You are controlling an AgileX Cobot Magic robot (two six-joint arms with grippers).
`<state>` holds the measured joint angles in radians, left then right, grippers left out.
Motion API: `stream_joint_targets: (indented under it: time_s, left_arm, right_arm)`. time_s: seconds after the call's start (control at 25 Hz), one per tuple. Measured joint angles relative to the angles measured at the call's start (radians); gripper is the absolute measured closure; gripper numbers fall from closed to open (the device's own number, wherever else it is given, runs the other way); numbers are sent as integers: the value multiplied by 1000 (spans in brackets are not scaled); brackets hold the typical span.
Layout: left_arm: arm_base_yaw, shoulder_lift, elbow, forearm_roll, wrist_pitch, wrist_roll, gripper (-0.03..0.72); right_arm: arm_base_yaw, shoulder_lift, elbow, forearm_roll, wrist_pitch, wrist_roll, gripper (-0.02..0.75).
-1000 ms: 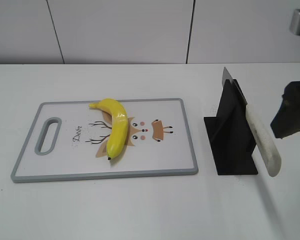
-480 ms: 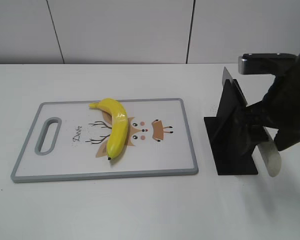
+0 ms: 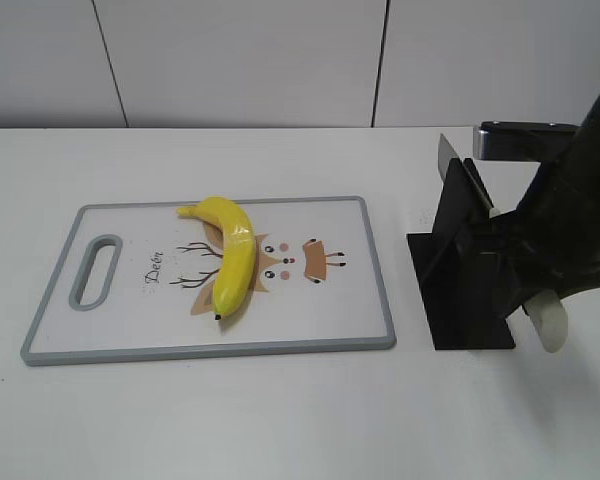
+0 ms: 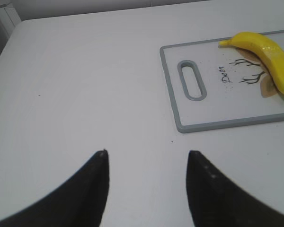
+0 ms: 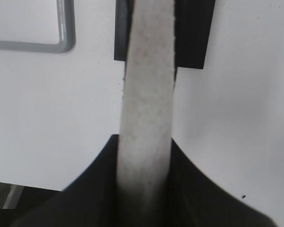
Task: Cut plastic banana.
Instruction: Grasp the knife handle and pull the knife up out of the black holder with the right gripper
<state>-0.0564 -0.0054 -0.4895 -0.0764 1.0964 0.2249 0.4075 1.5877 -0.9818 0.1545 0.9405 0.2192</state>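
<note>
- The right hand grips the knife handle, a black finger pressed against each side of it; in the exterior view the hand covers most of the handle, leaving only its pale end showing below.
- The left hand is released, its two dark fingers spread with bare counter between them, and it grasps nothing.
- The knife sits in a black stand, its blade tip poking out at the stand's top.
- The banana lies on the board, left of centre, partly over a printed deer.
- The board's handle slot is at its left end; counter lies open around the board, with a gap between board and stand.
- The right wrist view cuts off the stand, and the blade is hidden there.
- The left hand is out of the exterior view.
</note>
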Motion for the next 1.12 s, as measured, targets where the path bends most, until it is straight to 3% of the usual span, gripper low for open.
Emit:
stream_joint_targets:
  time_s: [0.44,0.84,1.12]
  left_arm:
    - [0,0,0,0,0,0,199]
    - [0,0,0,0,0,0,199]
    - [0,0,-2,1,-7,0,199]
  right_arm:
    - [0,-109,-18,11,54,23,561]
    - [5,-244,-164,27,128,2,568]
    - [5,-254,-244,15,129,-189,568]
